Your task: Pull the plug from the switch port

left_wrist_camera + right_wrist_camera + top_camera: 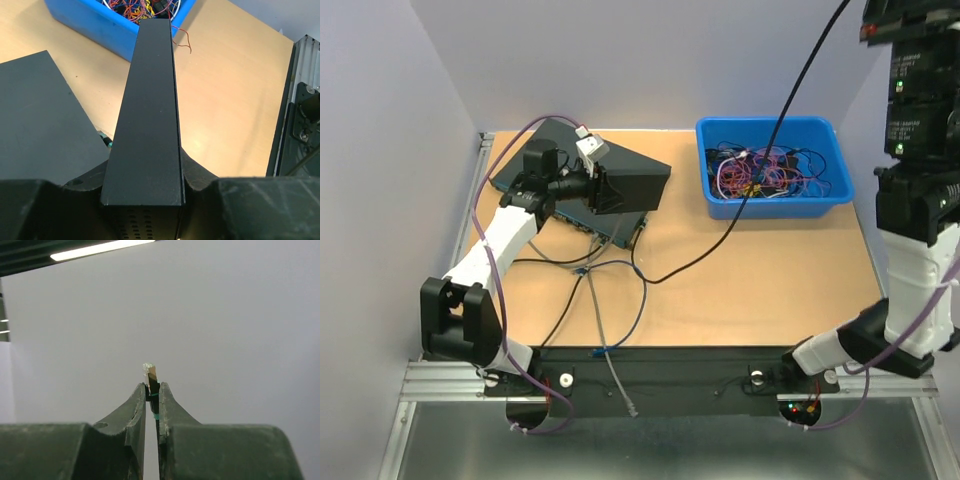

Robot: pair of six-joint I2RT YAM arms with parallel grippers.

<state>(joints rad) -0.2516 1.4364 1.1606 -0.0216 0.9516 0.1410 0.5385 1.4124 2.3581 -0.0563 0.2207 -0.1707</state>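
Nearly done, by the look of it: plug (150, 371) out of its port, pinched tight in the right claw (151, 390), raised high at the right, well above the tabletop (770, 290), with the black cable (799, 80) trailing down and left toward the switch (635, 178). Left claw (142, 200) clamped on a separate black box near the middle, holding it in the air above the switch. Left over, probably only lowering both and letting go; cannot tell whether the grey and blue cables (592, 300) by the switch's near edge sit in ports.
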